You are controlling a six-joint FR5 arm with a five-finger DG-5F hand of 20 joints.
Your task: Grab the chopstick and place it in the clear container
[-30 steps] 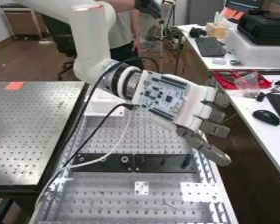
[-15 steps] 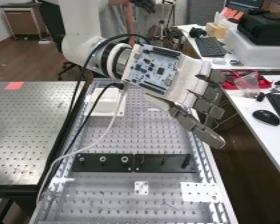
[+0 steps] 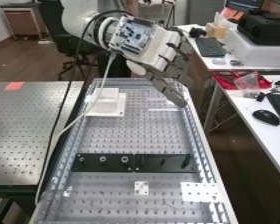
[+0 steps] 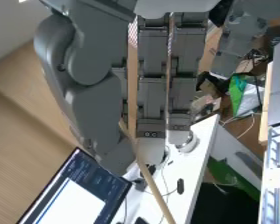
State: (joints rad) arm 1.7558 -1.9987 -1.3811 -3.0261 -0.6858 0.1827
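Above the far right part of the bench, the hand (image 3: 165,65) slants down to the right in the high view, with its thumb lowest. Long grey fingers and a thumb hang in the wrist view, where the hand (image 4: 150,95) pinches a thin wooden chopstick (image 4: 148,175) between thumb and fingertips. The chopstick slants out past the fingertips. Pale, thin edges (image 3: 162,109) lie on the bench below the hand; whether they belong to the clear container I cannot tell.
A white block on a plate (image 3: 107,106) stands at the bench's far left. Black strips (image 3: 135,162) cross the perforated bench (image 3: 140,135). A desk (image 3: 257,117) with a red tray (image 3: 240,80) and a mouse runs along the right. Cables hang from the arm.
The hand has moved away toward the bench's far end and somewhat left in the high view, uncovering more of the bench and the white block.
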